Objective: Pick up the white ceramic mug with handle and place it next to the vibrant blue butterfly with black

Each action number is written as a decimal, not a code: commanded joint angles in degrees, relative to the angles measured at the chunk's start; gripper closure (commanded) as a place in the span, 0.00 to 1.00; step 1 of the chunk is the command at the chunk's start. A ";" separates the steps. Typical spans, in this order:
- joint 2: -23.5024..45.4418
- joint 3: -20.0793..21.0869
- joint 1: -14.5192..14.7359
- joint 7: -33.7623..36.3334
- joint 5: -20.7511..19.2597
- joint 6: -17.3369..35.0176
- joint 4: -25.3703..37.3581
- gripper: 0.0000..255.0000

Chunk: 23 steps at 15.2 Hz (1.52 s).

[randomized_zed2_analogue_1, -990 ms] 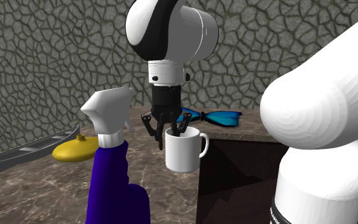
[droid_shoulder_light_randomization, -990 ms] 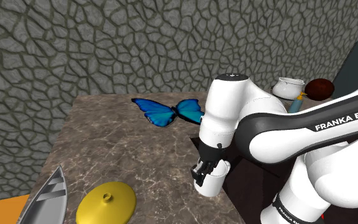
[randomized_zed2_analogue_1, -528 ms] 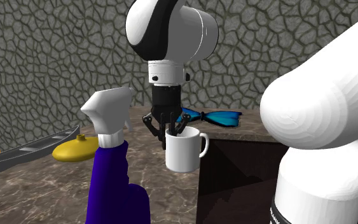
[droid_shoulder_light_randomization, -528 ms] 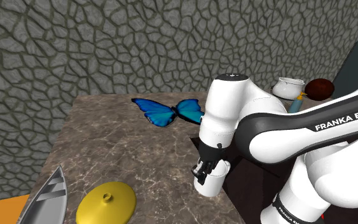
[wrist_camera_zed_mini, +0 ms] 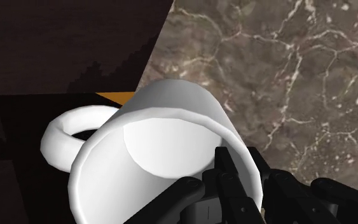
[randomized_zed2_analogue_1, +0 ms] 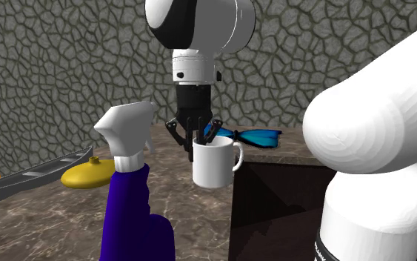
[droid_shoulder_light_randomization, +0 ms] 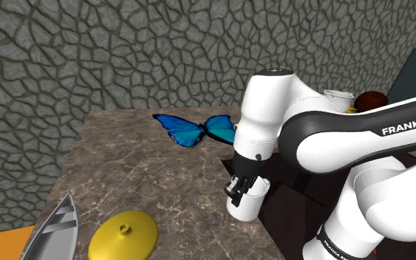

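Observation:
A white mug (droid_shoulder_light_randomization: 247, 204) with a handle hangs just above the marble table (droid_shoulder_light_randomization: 140, 177) near its edge by the arm. My black gripper (droid_shoulder_light_randomization: 236, 190) is shut on the mug's rim, one finger inside and one outside. In the second exterior view the mug (randomized_zed2_analogue_1: 212, 164) is off the surface under the gripper (randomized_zed2_analogue_1: 198, 141), handle toward that view's right. The wrist view has the mug (wrist_camera_zed_mini: 165, 146) tilted, clasped by the gripper (wrist_camera_zed_mini: 250, 184). A blue butterfly (droid_shoulder_light_randomization: 195, 129) with black edges lies farther back on the table, also visible behind the mug (randomized_zed2_analogue_1: 257, 137).
A yellow lid (droid_shoulder_light_randomization: 123, 236) and a grey canoe (droid_shoulder_light_randomization: 51, 233) lie at the table's near end. A purple spray bottle (randomized_zed2_analogue_1: 129, 200) with a white head stands close to the second exterior camera. A dark cabinet (randomized_zed2_analogue_1: 273, 207) adjoins the table beside the mug.
The fingers closed on the mug's rim, then the arm rose, lifting the mug off the table. The butterfly and the lid stayed put.

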 commanded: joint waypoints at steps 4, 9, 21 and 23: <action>-2.21 -1.28 -0.17 0.12 -1.03 -4.88 2.71 1.00; -3.74 -2.50 -0.47 0.19 -2.07 -9.38 5.69 1.00; -5.33 -5.01 -1.31 0.41 -4.32 -19.14 13.89 1.00; -5.36 -5.38 -1.46 0.46 -4.66 -20.65 15.39 1.00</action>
